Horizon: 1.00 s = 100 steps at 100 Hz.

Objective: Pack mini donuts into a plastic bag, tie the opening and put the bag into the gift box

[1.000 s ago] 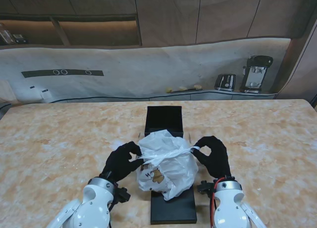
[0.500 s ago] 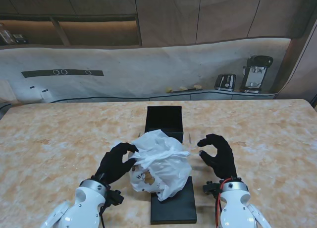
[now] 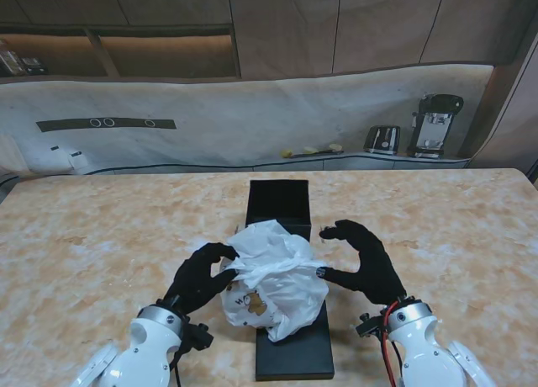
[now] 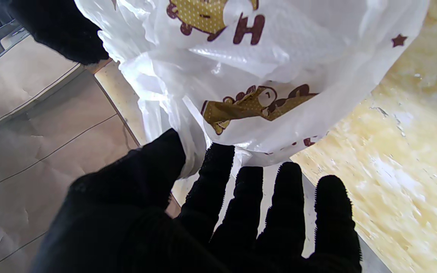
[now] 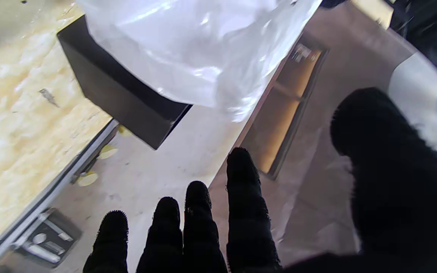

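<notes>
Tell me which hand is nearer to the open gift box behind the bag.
Right. The right hand hovers open beside the bag, its fingers just off the gift box's near right corner. The left hand pinches the bag farther back.

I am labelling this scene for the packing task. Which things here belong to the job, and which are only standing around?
Part of the job:
- plastic bag, pinched by the left robot hand
- right robot hand, open beside the bag
- gift box, open, just beyond the bag
- black lid, under the bag

Just lying about:
- toaster
- coffee machine
</notes>
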{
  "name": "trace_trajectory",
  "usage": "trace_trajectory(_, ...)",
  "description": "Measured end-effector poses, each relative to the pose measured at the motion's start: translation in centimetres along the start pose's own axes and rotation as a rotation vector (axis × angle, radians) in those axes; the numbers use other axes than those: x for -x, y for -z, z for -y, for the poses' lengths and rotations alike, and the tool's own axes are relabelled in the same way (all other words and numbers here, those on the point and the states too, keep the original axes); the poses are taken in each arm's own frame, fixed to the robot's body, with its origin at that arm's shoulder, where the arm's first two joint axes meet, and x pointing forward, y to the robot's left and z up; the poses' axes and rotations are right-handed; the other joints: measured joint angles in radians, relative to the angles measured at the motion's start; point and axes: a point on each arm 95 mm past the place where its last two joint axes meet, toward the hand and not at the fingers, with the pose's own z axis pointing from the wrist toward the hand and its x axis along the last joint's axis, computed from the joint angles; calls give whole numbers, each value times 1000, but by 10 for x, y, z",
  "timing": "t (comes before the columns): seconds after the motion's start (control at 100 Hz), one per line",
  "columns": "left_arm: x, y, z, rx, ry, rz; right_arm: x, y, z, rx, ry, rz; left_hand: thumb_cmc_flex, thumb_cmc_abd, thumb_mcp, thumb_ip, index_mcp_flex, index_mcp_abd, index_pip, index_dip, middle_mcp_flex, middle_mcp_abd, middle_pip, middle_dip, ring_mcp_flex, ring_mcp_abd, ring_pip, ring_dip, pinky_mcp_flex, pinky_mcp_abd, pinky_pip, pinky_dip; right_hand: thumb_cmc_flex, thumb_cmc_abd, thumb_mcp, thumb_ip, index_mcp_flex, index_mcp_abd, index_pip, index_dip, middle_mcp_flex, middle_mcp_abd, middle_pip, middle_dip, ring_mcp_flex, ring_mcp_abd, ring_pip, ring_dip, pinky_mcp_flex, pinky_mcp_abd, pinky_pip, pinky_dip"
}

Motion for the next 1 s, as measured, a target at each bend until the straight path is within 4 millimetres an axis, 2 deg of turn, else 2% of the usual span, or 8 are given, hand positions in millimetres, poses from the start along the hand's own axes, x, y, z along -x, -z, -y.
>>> trace_trajectory(0.06,-2,0,-2,5,6,1,-4,-2,-2,-48,18,-33,10,-9,7,0,0,-3,0,0,0,0,0,0,2,0,3,0,0,0,8,0,-8,8,-1,0,-23,-5,-23,-16,-12,0,-34,-2,0,4,-35,-12,2,5,-24,-31)
trace_trajectory(0.11,-3,1,-4,8,11,2,-8,-4,-2,-87,49,-60,11,-10,10,0,0,-4,1,0,0,0,0,0,2,0,5,0,0,0,11,0,-20,8,-2,0,-36,-13,-39,-25,-22,0,-57,-52,0,4,-51,-12,5,7,-36,-51)
trace_trajectory(0.33,-10,2,-10,21,33,-3,-23,-19,0,-199,150,-162,11,-27,11,0,0,-4,3,10,0,0,2,0,2,0,14,0,1,0,33,0,-21,8,-3,0,-86,-25,-84,-50,-30,0,-150,-51,-11,6,-113,-35,22,9,-85,-116)
trace_trajectory(0.4,-12,3,-11,24,37,-6,-28,-23,3,-229,179,-194,11,-27,11,0,0,-4,3,10,0,0,2,0,2,0,14,0,1,0,33,0,-21,8,-3,0,-98,-26,-104,-60,-30,0,-180,-106,-11,8,-135,-38,26,12,-112,-143)
trace_trajectory(0.63,-15,7,-12,33,47,1,-35,-30,11,-309,235,-251,11,-27,11,0,0,-4,4,10,0,0,4,0,2,9,15,0,1,0,54,0,-32,8,-4,0,-146,-39,-151,-75,-30,1,-262,-101,-11,13,-179,-51,53,19,-205,-237)
trace_trajectory(1.0,-16,16,-19,62,76,9,-34,-33,30,-429,357,-320,11,-28,-15,0,0,-4,25,35,1,0,13,14,4,22,38,3,8,0,95,0,-54,22,-4,0,-158,-40,-164,-75,-30,2,-278,-101,-12,16,-189,-51,64,28,-229,-262)
